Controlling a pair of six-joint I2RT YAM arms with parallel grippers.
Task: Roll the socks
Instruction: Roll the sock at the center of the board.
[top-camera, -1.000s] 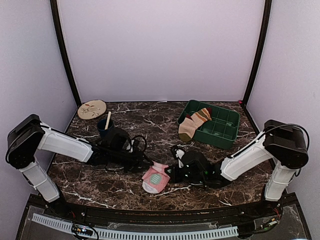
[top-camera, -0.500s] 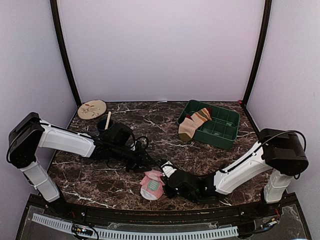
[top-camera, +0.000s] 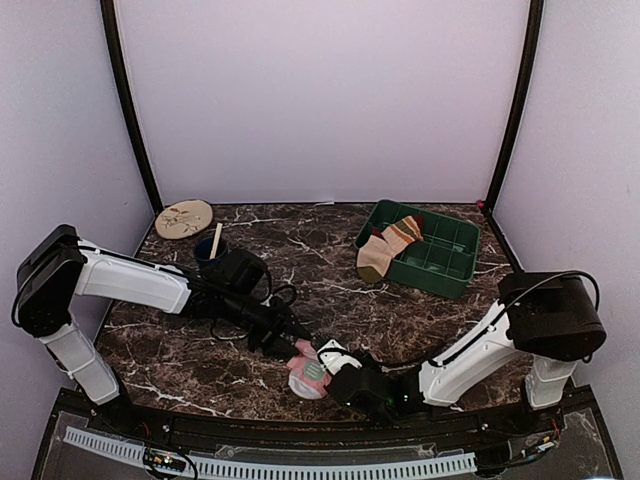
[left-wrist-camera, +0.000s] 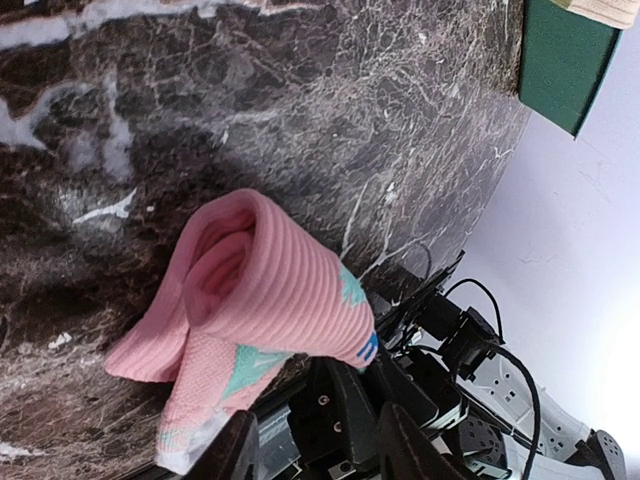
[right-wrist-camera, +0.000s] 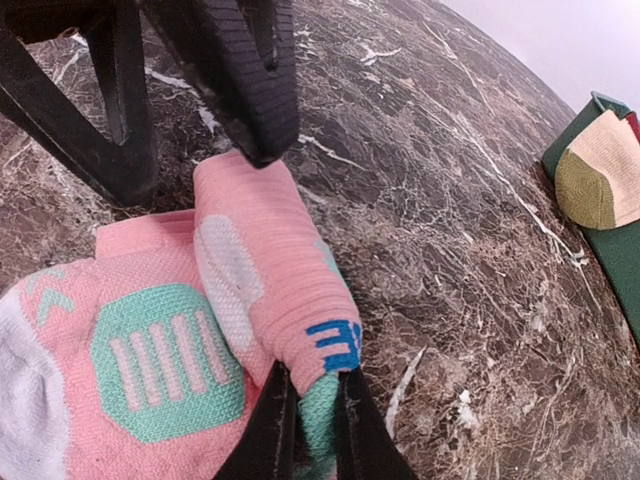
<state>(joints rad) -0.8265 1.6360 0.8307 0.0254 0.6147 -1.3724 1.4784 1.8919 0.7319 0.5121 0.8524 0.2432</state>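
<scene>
A pink sock with teal and blue marks (top-camera: 308, 368) lies partly rolled near the table's front edge. It shows as a thick ribbed roll in the left wrist view (left-wrist-camera: 270, 285) and in the right wrist view (right-wrist-camera: 265, 270). My right gripper (right-wrist-camera: 312, 420) is shut on the teal end of the roll and lies low at the sock's right (top-camera: 328, 366). My left gripper (left-wrist-camera: 318, 450) is open, its fingers (right-wrist-camera: 250, 80) standing just behind the roll and not gripping it (top-camera: 288, 343). A second, striped sock (top-camera: 388, 248) hangs over the rim of the green bin (top-camera: 445, 265).
A dark blue cup with a wooden stick (top-camera: 211, 250) and a round patterned plate (top-camera: 184, 218) stand at the back left. The green bin's corner shows in the right wrist view (right-wrist-camera: 620, 260). The sock lies close to the front table edge and the arm bases.
The right gripper has shifted slightly toward the front with the sock, which is now bunched into a tighter roll. The left gripper has also come slightly nearer, up to the sock.
</scene>
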